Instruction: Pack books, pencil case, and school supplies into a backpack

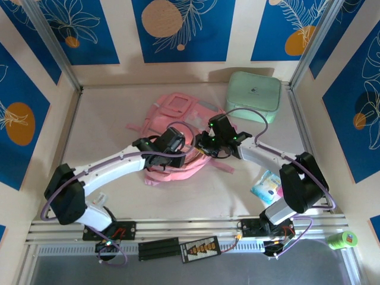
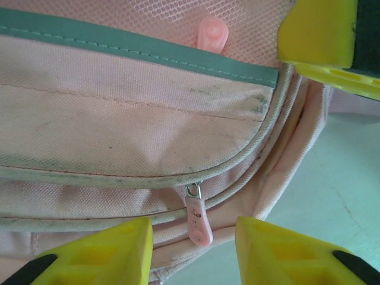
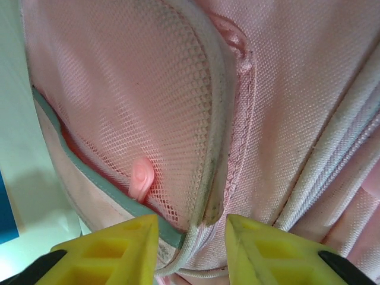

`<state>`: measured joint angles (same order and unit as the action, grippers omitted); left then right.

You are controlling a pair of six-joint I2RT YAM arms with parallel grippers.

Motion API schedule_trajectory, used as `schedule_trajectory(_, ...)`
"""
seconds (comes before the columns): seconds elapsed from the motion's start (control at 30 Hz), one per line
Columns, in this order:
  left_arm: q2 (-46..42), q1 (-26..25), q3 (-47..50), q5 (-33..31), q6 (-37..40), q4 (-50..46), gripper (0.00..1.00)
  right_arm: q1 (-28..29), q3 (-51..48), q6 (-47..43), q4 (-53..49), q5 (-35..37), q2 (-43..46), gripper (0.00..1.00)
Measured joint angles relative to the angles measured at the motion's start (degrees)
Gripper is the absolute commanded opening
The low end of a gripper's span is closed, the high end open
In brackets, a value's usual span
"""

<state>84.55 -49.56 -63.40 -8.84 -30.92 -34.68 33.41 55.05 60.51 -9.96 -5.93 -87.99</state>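
We find the backpack lying flat near the middle of the table. It is a soft light-pink fabric bag with thin straps trailing from its sides. In the left wrist view, we note grey scuff marks on its woven panel, a grey-green trim band bordering a mesh pocket, and a pink zipper pull hanging beside pale piping. In the right wrist view, the mesh bulges outward.

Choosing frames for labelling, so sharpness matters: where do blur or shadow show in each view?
Top external: evenly lit, sharp, faint shadows by the soft light-pink fabric backpack. Left wrist: pink zipper pull crisp, left gripper's yellow fingers slightly soft. Right wrist: pink mesh pocket sharp, right gripper's yellow fingers soft.
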Motion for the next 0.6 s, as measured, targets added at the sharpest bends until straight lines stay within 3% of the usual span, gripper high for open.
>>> schedule_trajectory(0.1, 1.3, -0.2, -0.3, -0.5, 0.3, -0.7, 0.33, 0.0, 0.1, 0.5, 0.4, -0.5, -0.8, 0.33)
schedule_trajectory(0.43, 6.5, -2.4, -4.1, -2.5, 2.1, -3.3, 0.32, 0.0, 0.1, 1.1, 1.4, -1.5, -1.2, 0.31)
schedule_trajectory(0.6, 8.2, -2.6, -5.5, -5.3, 2.8, -4.9, 0.19, 0.0, 0.1, 1.2, 1.4, -1.6, -1.2, 0.27)
